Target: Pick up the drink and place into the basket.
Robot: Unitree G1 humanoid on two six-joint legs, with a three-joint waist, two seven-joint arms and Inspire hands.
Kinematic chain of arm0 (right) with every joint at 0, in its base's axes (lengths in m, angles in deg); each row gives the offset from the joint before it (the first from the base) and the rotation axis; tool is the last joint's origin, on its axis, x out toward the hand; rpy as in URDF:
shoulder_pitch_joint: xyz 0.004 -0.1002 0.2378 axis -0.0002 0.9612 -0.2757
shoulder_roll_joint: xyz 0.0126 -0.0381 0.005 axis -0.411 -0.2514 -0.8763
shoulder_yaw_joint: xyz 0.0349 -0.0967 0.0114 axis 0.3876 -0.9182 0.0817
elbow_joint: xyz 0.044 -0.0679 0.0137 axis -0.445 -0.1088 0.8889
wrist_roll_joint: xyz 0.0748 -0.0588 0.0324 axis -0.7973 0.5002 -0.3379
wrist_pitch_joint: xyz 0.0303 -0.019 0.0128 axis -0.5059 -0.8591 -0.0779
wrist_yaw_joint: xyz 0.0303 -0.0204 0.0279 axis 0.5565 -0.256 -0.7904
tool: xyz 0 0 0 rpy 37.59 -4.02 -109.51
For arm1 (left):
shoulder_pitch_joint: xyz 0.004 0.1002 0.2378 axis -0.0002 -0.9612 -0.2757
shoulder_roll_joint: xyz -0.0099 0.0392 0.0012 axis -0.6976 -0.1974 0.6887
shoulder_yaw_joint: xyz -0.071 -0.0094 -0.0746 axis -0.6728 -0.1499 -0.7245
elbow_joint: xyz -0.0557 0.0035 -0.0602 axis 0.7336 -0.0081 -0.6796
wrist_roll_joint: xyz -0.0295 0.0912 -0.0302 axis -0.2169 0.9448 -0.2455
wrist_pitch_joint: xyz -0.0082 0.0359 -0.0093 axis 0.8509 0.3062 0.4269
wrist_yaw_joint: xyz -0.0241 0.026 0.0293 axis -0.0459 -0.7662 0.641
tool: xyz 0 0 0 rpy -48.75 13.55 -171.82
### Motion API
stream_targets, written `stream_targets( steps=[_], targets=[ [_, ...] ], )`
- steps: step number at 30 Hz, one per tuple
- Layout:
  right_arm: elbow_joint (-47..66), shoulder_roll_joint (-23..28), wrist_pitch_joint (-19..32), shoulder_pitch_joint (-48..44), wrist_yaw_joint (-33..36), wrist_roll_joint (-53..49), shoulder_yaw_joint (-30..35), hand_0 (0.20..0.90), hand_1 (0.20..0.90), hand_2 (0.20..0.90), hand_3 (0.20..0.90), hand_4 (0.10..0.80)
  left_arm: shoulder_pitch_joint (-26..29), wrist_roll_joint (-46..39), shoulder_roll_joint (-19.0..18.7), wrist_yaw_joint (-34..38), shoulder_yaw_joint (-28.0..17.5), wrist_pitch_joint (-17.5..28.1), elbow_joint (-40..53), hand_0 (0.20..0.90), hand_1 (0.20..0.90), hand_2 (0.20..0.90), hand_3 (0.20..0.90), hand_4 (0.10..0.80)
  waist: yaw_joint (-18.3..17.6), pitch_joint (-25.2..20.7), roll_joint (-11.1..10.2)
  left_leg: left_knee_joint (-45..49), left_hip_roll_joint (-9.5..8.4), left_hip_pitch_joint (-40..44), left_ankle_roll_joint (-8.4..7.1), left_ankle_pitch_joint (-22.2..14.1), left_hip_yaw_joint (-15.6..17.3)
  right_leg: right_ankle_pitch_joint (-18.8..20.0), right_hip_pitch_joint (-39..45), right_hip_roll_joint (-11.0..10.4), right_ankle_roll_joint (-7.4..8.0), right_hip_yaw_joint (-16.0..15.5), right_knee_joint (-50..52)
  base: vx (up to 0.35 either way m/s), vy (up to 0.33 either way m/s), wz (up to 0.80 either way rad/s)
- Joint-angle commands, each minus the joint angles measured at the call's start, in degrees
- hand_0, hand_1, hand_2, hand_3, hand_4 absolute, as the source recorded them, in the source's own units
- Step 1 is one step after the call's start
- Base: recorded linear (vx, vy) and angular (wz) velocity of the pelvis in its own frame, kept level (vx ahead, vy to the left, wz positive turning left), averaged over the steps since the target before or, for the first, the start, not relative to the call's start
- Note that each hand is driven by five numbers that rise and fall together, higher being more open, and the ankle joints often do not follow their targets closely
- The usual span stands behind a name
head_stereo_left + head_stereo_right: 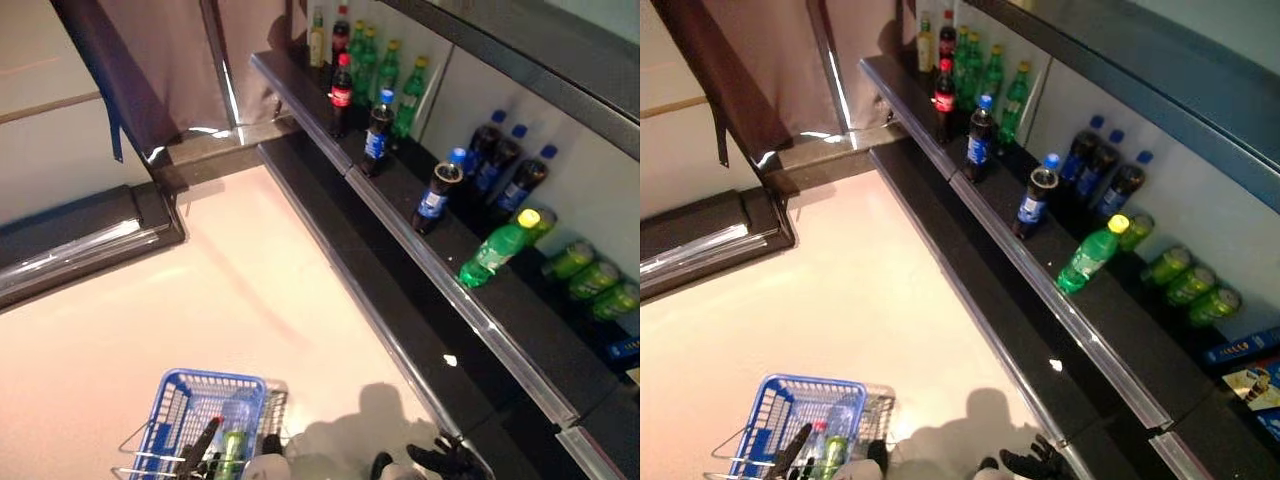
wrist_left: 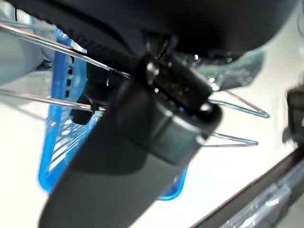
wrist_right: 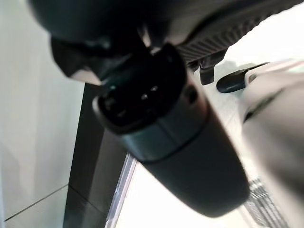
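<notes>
The blue basket [image 1: 205,405] hangs low at the lower left, above the pale floor. My left hand [image 1: 200,445] is shut on its thin wire handles [image 2: 237,107]; the blue wall also shows in the left wrist view [image 2: 52,142]. A green drink [image 1: 233,448] lies inside the basket. My right hand [image 1: 440,462] is low at the bottom edge beside the shelf's base, fingers relaxed and holding nothing; its thumb [image 3: 161,123] shows in the right wrist view. On the dark shelf [image 1: 520,345] stand a red-labelled cola bottle [image 1: 341,95], blue-labelled dark bottles [image 1: 377,130] and a leaning green bottle with a yellow cap [image 1: 497,250].
Green bottles [image 1: 385,70] stand at the shelf's far end and green cans [image 1: 595,280] lie at its right end. A lower dark ledge [image 1: 400,320] runs below the shelf. A dark low platform [image 1: 80,240] lies at the left. Pale floor [image 1: 200,290] lies between.
</notes>
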Motion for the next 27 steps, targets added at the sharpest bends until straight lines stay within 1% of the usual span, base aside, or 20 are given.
stream_targets(
  steps=[1,2,3,4,5,6,7,10,12,14,16,17,19,20,22,23,24,25,26,27],
  targets=[
    [-1.0,1.4,4.4,0.0,1.3,-2.1,2.8,0.9,0.9,0.9,0.9,0.8,2.3,4.6,0.7,-2.6,0.7,3.0,6.0,0.3,0.3,0.3,0.2,0.1,-0.7,-2.3,2.4,5.7,5.26,0.1,-2.73,0.5,-0.4,4.7,-4.6,-0.9,0.63,1.4,1.9,0.141,0.473,0.92],
    [-2.0,1.0,4.6,-0.3,1.5,-2.3,3.2,0.9,0.9,0.9,0.9,0.8,2.7,5.7,0.4,-2.9,1.0,2.7,5.9,0.3,0.3,0.3,0.2,0.1,-0.6,-2.1,2.3,6.4,4.43,0.1,-2.06,-0.4,0.0,5.2,-4.6,-2.1,1.32,1.3,2.6,0.18,0.589,0.82],
    [-3.4,0.1,5.0,-1.1,2.1,-2.6,3.7,0.9,0.9,0.9,0.9,0.8,3.5,9.0,-0.7,-3.2,2.3,2.6,6.1,0.3,0.3,0.3,0.2,0.1,-0.3,-1.5,2.1,6.6,2.07,1.0,-0.47,-1.9,0.4,8.5,-5.5,-5.6,2.43,0.9,6.6,0.176,0.563,0.61],
    [-3.7,-0.2,5.0,-1.7,2.5,-2.3,3.6,0.9,0.9,0.9,0.9,0.8,3.5,10.2,-1.2,-3.2,3.2,2.5,6.4,0.3,0.3,0.3,0.2,0.1,-0.2,-1.2,2.2,6.4,0.54,1.6,0.46,-2.6,0.3,11.4,-7.1,-7.4,2.83,1.0,10.3,0.179,0.627,0.45],
    [-3.2,-0.3,4.7,-2.2,3.5,-1.5,3.1,0.9,0.9,0.9,0.9,0.8,3.3,9.9,-1.6,-3.2,3.8,2.6,6.7,0.3,0.3,0.3,0.2,0.1,-0.1,-1.0,2.7,5.8,-0.45,2.1,1.31,-2.9,0.6,11.9,-8.6,-7.7,2.75,0.8,14.2,0.117,0.529,0.35],
    [-2.0,-0.3,4.4,-2.7,5.3,-0.5,2.2,0.9,0.9,0.9,0.9,0.8,3.0,8.6,-2.2,-3.6,4.4,2.7,7.1,0.3,0.3,0.3,0.2,0.1,-0.3,-0.9,3.5,4.7,-1.13,2.8,2.21,-3.0,1.2,10.9,-10.4,-6.3,2.42,1.3,19.1,0.141,0.551,0.3],
    [-0.7,-0.5,4.1,-3.1,7.1,-1.3,1.9,0.9,0.9,0.9,0.9,0.8,3.0,8.4,-2.9,-4.2,5.4,3.1,6.9,0.3,0.3,0.3,0.2,0.1,-1.6,-1.0,4.0,3.3,-2.02,2.9,2.89,-2.9,1.0,6.8,-11.2,-0.7,1.67,2.5,20.1,0.15,0.456,0.17],
    [-1.5,-0.6,4.1,-3.5,7.2,-3.4,2.1,0.9,0.9,0.9,0.9,0.8,3.5,8.0,-3.2,-4.8,7.0,4.1,6.1,0.3,0.3,0.3,0.2,0.1,-3.0,-1.5,3.6,2.1,-4.63,3.0,3.42,-3.2,-0.4,4.2,-10.8,6.6,-0.34,2.5,17.2,0.193,0.224,0.28],
    [-5.0,-0.2,4.4,-4.3,5.9,-3.9,2.3,0.9,0.9,0.9,0.9,0.8,4.3,6.7,-2.6,-5.1,7.7,4.5,4.9,0.3,0.3,0.3,0.2,0.1,-3.5,-2.0,2.8,2.0,-6.9,2.6,3.56,-3.6,-1.7,2.6,-9.0,11.4,-3.16,3.5,9.5,0.317,0.159,0.44],
    [-7.3,0.0,5.2,-4.4,4.9,-4.2,2.8,0.9,0.9,0.9,0.9,0.8,4.6,6.7,-1.6,-5.9,8.1,4.5,3.6,0.3,0.3,0.3,0.2,0.1,-4.2,-2.4,2.0,2.4,-9.06,2.0,3.68,-4.0,-3.0,3.4,-7.8,14.4,-4.29,6.7,0.7,0.34,0.116,0.37],
    [-9.4,0.0,6.2,-4.7,4.1,-5.6,3.4,0.9,0.9,0.9,0.9,0.8,5.0,6.8,-0.5,-7.2,8.8,4.6,2.1,0.3,0.3,0.3,0.2,0.1,-5.0,-2.2,1.4,3.5,-10.91,1.3,3.79,-5.0,-4.5,8.2,-9.2,15.6,-3.55,9.6,-5.8,0.377,0.123,0.47],
    [-10.2,-0.2,6.5,-5.1,4.1,-6.9,3.7,0.9,0.9,0.9,0.9,0.8,5.3,6.8,-0.2,-8.6,9.1,4.4,1.1,0.3,0.3,0.3,0.2,0.1,-5.5,-1.8,1.1,4.2,-11.86,1.5,3.86,-5.9,-4.6,12.0,-12.3,14.8,-2.47,9.0,-7.3,0.327,0.088,0.65],
    [-10.7,-0.3,6.3,-5.8,4.3,-7.8,4.0,0.9,0.9,0.9,0.9,0.8,5.5,6.5,-0.2,-9.7,9.0,4.1,0.6,0.3,0.3,0.3,0.2,0.1,-6.0,-1.1,1.2,5.0,-12.0,2.7,3.89,-7.7,-4.1,14.3,-15.7,13.8,-1.53,5.8,-7.3,0.428,0.065,0.36],
    [-11.2,-0.6,5.4,-6.1,4.5,-8.3,4.9,0.9,0.9,0.9,0.9,0.8,5.2,6.1,-0.1,-11.1,8.7,3.5,-0.1,0.3,0.3,0.3,0.2,0.1,-6.6,-0.7,0.9,7.1,-12.41,4.6,4.3,-10.7,-3.4,15.8,-18.7,12.6,-1.05,2.8,-7.0,0.581,0.068,-0.22],
    [-11.5,-0.6,5.2,-5.9,4.4,-8.4,5.3,0.9,0.9,0.9,0.9,0.8,5.1,6.2,0.0,-11.7,8.6,3.2,-0.3,0.3,0.3,0.3,0.2,0.1,-6.9,-0.7,1.0,8.1,-12.46,5.1,4.53,-11.7,-3.5,15.8,-19.3,12.4,-1.08,2.2,-6.1,0.463,0.049,-0.18],
    [-12.3,-0.7,5.4,-4.9,3.9,-8.3,6.4,0.9,0.9,0.9,0.9,0.8,5.0,7.4,0.5,-12.4,9.3,2.8,-0.5,0.3,0.3,0.3,0.2,0.1,-7.6,-1.5,1.0,10.9,-13.11,7.1,5.04,-13.8,-4.3,15.1,-19.0,12.9,-2.57,2.3,-5.1,0.657,0.053,0.11],
    [-13.2,-0.6,5.8,-4.1,4.0,-9.0,6.9,0.9,0.9,0.9,0.9,0.8,5.2,7.8,0.8,-12.0,10.6,2.3,-1.0,0.3,0.3,0.3,0.2,0.1,-8.5,-2.2,1.4,14.9,-12.99,7.4,4.51,-13.1,-5.7,14.1,-18.6,14.2,-3.77,3.9,-4.0,0.648,0.047,0.24],
    [-13.2,-0.6,5.8,-4.1,4.0,-9.0,6.9,0.9,0.9,0.9,0.9,0.8,5.2,7.8,0.8,-12.0,10.6,2.3,-1.0,0.3,0.3,0.3,0.2,0.1,-8.6,-2.4,1.1,14.9,-13.19,7.1,4.52,-12.9,-5.8,14.2,-18.8,13.9,-3.78,3.8,-3.9,0.523,-0.003,0.36],
    [-12.9,-1.0,4.1,-4.1,6.2,-8.5,7.0,0.9,0.9,0.9,0.9,0.8,5.2,8.1,1.9,-10.9,10.2,2.1,-1.8,0.3,0.3,0.3,0.2,0.1,-9.1,-3.5,2.2,21.3,-11.41,9.3,1.0,-6.4,-5.1,12.1,-17.4,15.3,-5.68,1.0,-2.2,0.414,-0.045,0.42],
    [-12.7,-1.1,4.0,-3.9,6.6,-7.1,6.9,0.9,0.9,0.9,0.9,0.8,5.0,7.3,2.5,-11.7,9.9,2.1,-2.5,0.3,0.3,0.3,0.2,0.1,-9.4,-4.3,1.9,28.4,-11.28,8.5,-1.44,-0.3,-5.9,11.0,-16.3,15.7,-7.1,0.5,-1.7,0.628,-0.067,0.58]
  ],
)
